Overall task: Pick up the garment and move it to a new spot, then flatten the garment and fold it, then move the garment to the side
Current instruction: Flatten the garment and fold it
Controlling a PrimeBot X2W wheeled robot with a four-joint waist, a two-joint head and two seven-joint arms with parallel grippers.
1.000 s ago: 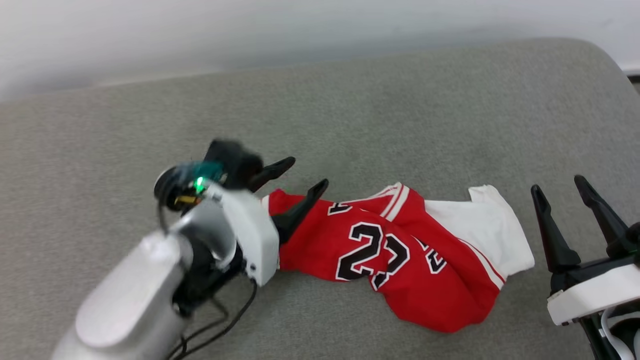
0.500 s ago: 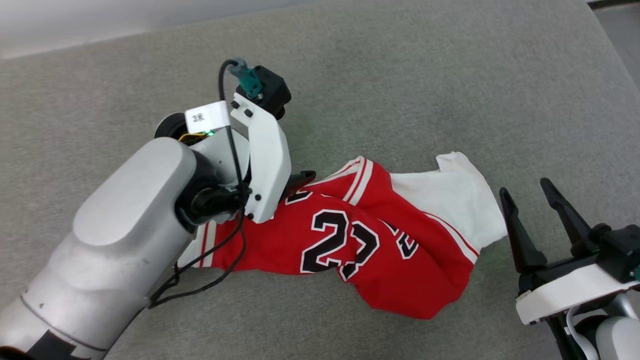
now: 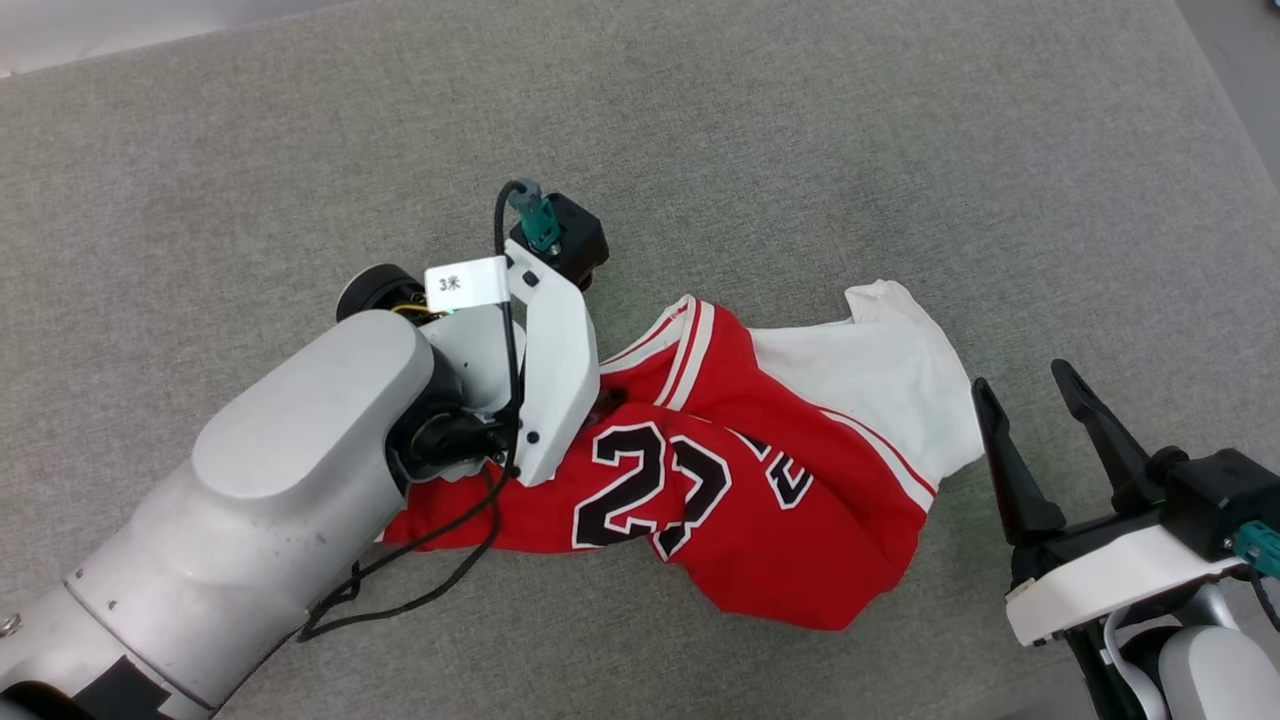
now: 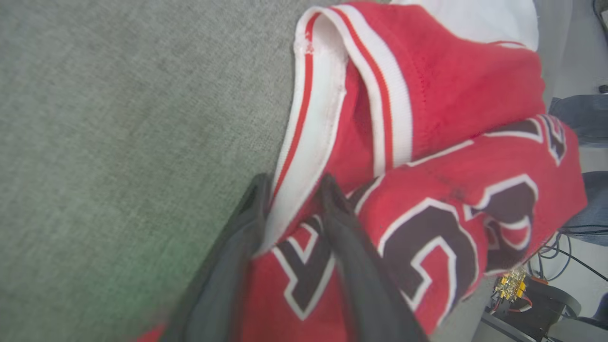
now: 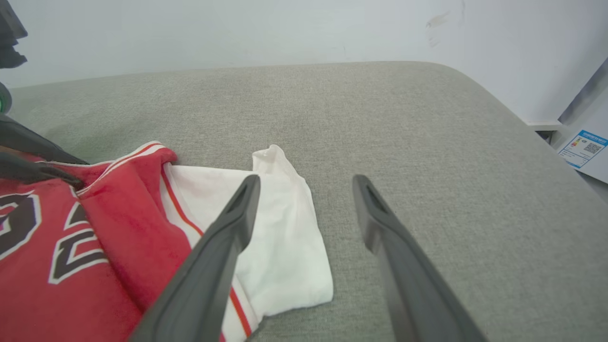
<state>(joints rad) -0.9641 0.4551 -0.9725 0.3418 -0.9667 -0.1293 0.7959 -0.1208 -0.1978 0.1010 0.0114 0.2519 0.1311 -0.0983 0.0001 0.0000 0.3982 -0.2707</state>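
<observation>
Seen from the head, the jersey [image 3: 760, 500] lies crumpled on the grey surface [image 3: 800, 150]. The left pincer [image 3: 603, 398] is down at its striped trim [image 3: 690, 340]. The right pincer [image 3: 1020, 378] is spread wide just beside the white sleeve [image 3: 880, 370]. Left wrist: fingers apart, straddling that trim. Right wrist: fingers apart over the sleeve's edge.

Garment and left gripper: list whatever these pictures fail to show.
- Head view: the wrist bracket hides the left gripper; the left arm covers one end of the garment.
- Left wrist view: the fingers are blurred, so whether they pinch the striped trim is unclear.
- Right wrist view: the left edge cuts the garment off.
</observation>
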